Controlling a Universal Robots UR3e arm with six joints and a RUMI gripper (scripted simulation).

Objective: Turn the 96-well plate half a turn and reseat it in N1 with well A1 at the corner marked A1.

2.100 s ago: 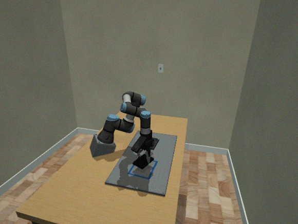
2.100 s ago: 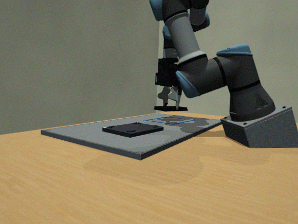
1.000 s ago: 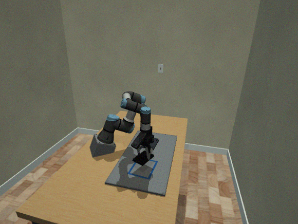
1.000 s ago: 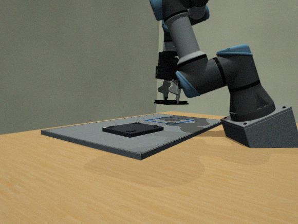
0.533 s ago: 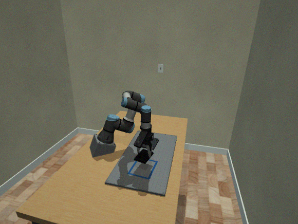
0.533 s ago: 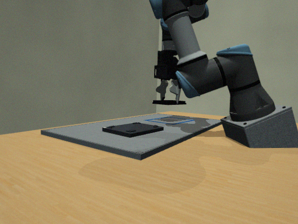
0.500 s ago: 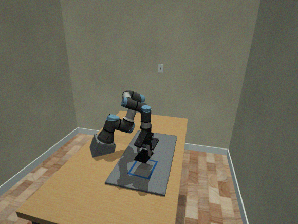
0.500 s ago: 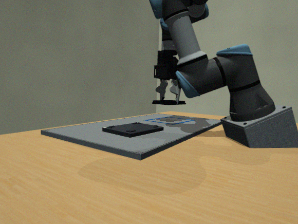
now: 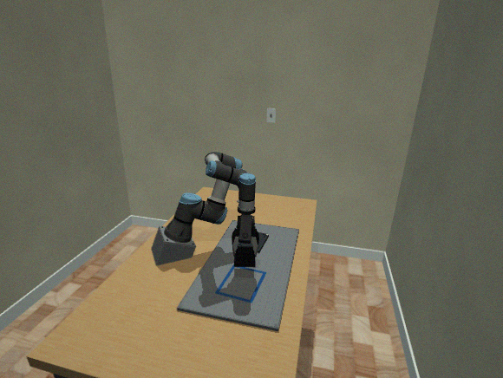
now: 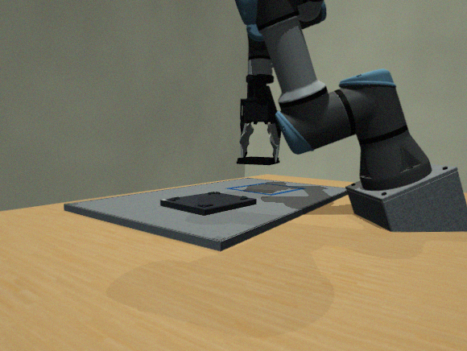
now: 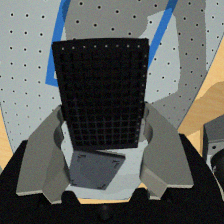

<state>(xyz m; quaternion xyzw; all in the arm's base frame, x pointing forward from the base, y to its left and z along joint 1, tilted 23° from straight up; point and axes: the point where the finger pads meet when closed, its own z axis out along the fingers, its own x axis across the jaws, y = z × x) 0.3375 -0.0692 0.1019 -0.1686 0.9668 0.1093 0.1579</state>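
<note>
My gripper (image 9: 244, 250) (image 10: 260, 156) (image 11: 103, 104) is shut on the black 96-well plate (image 9: 244, 258) (image 10: 258, 161) (image 11: 102, 90) and holds it level in the air, well above the grey mat (image 9: 277, 299) (image 10: 121, 209) (image 11: 20, 60). The fingers grip the plate's two long sides. The black plate nest N1 (image 9: 263, 239) (image 10: 207, 202) (image 11: 95, 170) lies empty on the mat, with small locators at its corners. In the wrist view the nest shows below the plate's near edge. I cannot tell which corner of the plate is cut off.
A blue rectangle outline (image 9: 236, 297) (image 10: 241, 191) (image 11: 59, 35) is marked on the mat beside the nest, under the held plate. The mat lies on a wooden table (image 9: 130, 325) (image 10: 201, 302). The robot's grey base (image 10: 419, 205) stands at the mat's side.
</note>
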